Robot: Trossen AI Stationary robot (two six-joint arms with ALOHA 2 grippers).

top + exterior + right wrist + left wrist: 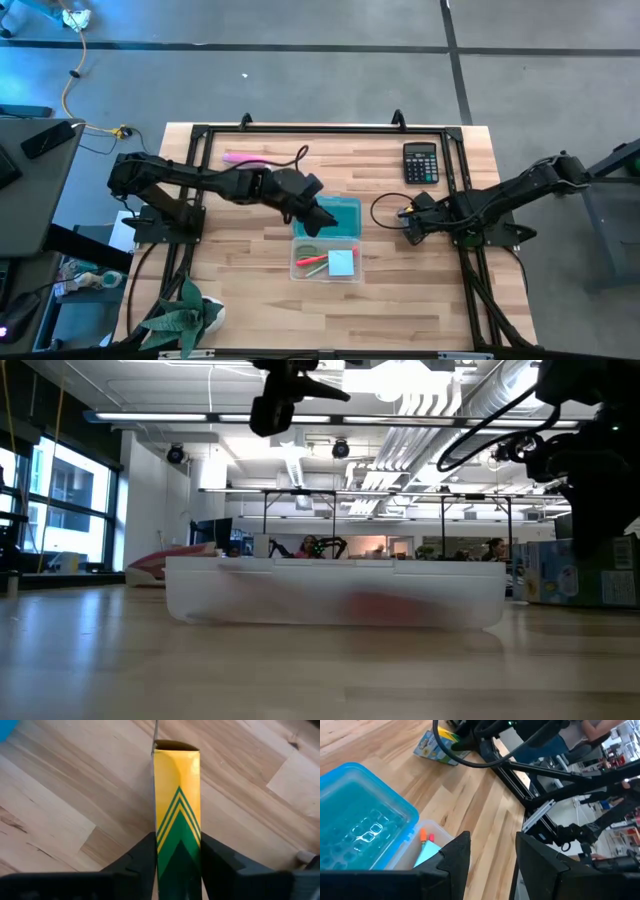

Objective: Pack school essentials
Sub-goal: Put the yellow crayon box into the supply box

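**Yellow-and-green box between the right fingers**

Yellow and green, the small box [177, 805] sits between the right gripper's [177, 870] two dark fingers, which press against both of its sides; it lies over bare wooden table [420, 290], to the right of the clear bin [327, 262]. In the high view the right gripper [412, 222] is low over the boards, below the black calculator [421, 162]. The left gripper [487, 865] hangs with its jaws parted and nothing between them, above the edge of the blue lid [360, 820], which lies against the bin's far side. Inside the bin lie the light-blue sticky pad [341, 262], the orange pencil [423, 836] and the green-handled scissors [309, 252]. A pink-and-white bar [245, 157] rests near the table's far edge.
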